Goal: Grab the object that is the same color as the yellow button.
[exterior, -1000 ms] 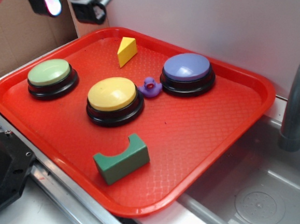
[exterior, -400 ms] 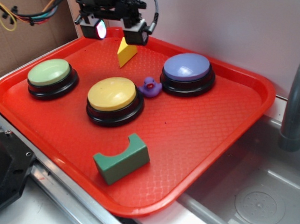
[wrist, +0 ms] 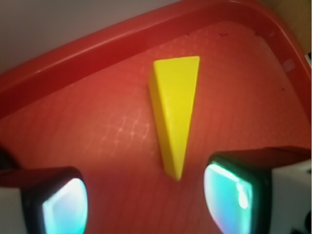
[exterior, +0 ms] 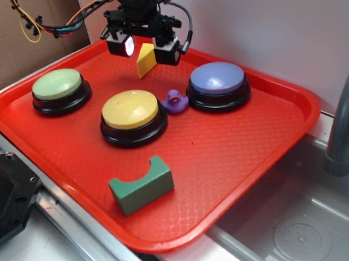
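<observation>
The small yellow wedge block (exterior: pixel 146 60) stands on the red tray (exterior: pixel 251 148) near its far rim. In the wrist view the yellow wedge block (wrist: pixel 175 117) lies ahead, its thin tip pointing down between my two fingers. My gripper (exterior: pixel 143 47) hangs open just above the wedge, one finger on each side, touching nothing. In the wrist view the gripper (wrist: pixel 146 207) is wide open and empty. The large yellow button (exterior: pixel 131 110) on its black base sits mid-tray, in front of the wedge.
A pale green button (exterior: pixel 58 86) sits at the tray's left, a purple button (exterior: pixel 217 81) at the back right, a tiny purple duck (exterior: pixel 175 100) between the buttons, a green arch block (exterior: pixel 141 185) near the front. A sink (exterior: pixel 299 237) and grey faucet (exterior: pixel 348 114) lie right.
My gripper has moved right and down from the far left corner of the tray to just over the yellow wedge. Nothing on the tray has moved.
</observation>
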Action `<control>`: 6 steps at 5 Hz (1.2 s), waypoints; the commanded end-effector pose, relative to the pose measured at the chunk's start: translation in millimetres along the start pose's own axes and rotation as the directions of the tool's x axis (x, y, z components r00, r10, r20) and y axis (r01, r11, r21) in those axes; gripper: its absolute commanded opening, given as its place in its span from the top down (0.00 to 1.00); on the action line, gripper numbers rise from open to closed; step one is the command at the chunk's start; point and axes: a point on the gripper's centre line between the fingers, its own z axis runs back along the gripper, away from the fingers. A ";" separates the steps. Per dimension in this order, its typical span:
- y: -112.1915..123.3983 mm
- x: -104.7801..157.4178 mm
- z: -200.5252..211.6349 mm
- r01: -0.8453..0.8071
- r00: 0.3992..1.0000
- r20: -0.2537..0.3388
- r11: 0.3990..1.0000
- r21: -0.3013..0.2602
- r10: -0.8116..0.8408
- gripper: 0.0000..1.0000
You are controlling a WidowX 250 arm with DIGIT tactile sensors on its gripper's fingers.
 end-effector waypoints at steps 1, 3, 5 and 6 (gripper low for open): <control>8.1 31.8 -13.4 -0.006 1.000 0.029 1.000 0.015 0.005 0.00; 8.7 34.9 -24.7 -0.007 1.000 0.029 0.999 0.038 0.005 0.97; 14.2 26.6 -13.7 -0.017 0.999 0.053 0.999 0.038 0.015 1.00; 13.3 20.7 4.5 0.000 0.999 0.048 0.997 0.078 -0.003 1.00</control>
